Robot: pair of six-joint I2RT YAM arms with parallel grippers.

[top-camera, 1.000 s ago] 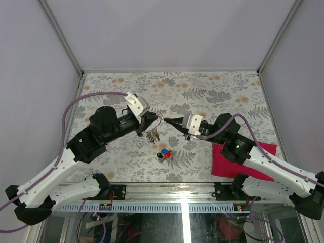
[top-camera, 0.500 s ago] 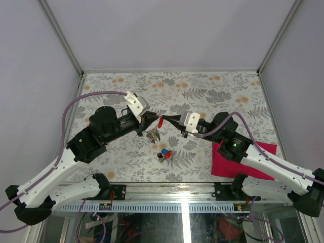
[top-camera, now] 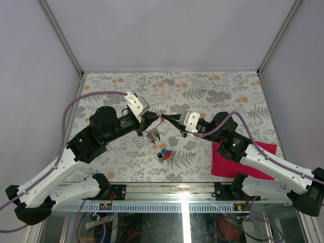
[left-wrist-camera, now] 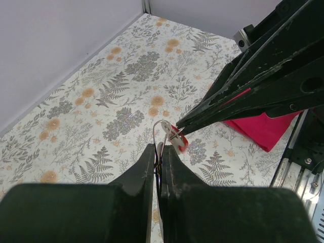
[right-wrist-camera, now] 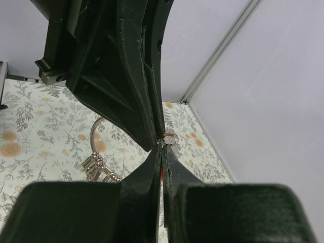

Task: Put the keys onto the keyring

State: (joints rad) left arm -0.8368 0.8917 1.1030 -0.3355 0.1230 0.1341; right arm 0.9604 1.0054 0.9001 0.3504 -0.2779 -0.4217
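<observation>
My left gripper is shut on the keyring, a thin silvery wire loop, and holds it above the table. Small metal tags hang from the ring. My right gripper is shut on the red key, and its tips meet the ring at the left fingertips. In the right wrist view the red key shows as a sliver between my right gripper's closed fingers, with the ring's wire to the left. A blue-headed key lies on the table beside a small red piece. No green key shows.
A red cloth square lies at the table's near right under the right arm. Grey walls enclose the floral table on three sides. A metal rail runs along the near edge.
My right gripper has barely moved and still holds the red key by the keyring at the left gripper. The left arm has barely moved.
</observation>
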